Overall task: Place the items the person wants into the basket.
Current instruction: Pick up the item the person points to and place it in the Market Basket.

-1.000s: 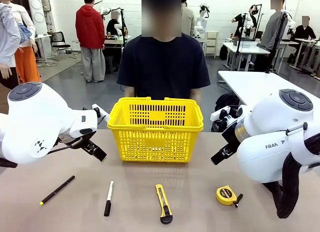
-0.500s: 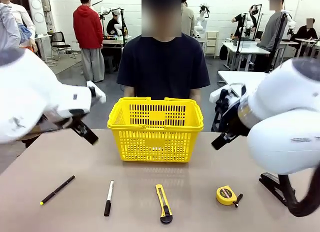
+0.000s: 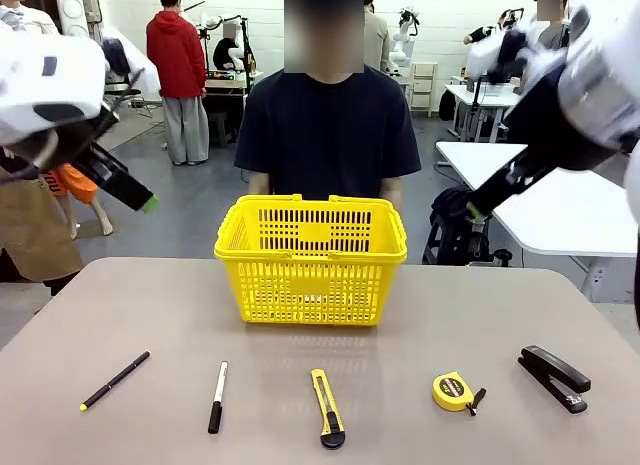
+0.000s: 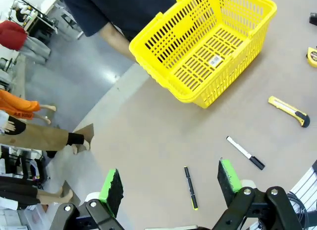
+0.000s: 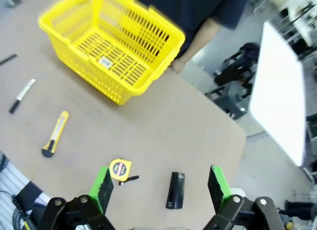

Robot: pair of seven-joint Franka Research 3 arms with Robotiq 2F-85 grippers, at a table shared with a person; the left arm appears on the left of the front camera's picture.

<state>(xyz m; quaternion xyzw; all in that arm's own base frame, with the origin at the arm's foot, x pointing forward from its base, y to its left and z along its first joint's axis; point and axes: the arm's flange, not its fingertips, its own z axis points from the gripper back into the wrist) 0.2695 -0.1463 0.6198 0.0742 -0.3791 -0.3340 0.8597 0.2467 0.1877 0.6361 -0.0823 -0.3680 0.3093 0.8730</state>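
Nothing lies in the yellow basket [image 3: 310, 290] at frame centre; marker [image 3: 217, 396], tape measure [image 3: 453, 391] and stapler [image 3: 554, 378] wait along the bottom. Left gripper [image 4: 170, 183] and right gripper [image 5: 159, 185] hang wide open, empty.

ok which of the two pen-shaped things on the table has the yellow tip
The thin black pen, farthest to the robot's left; the short marker with white barrel and black cap beside it shows no yellow.
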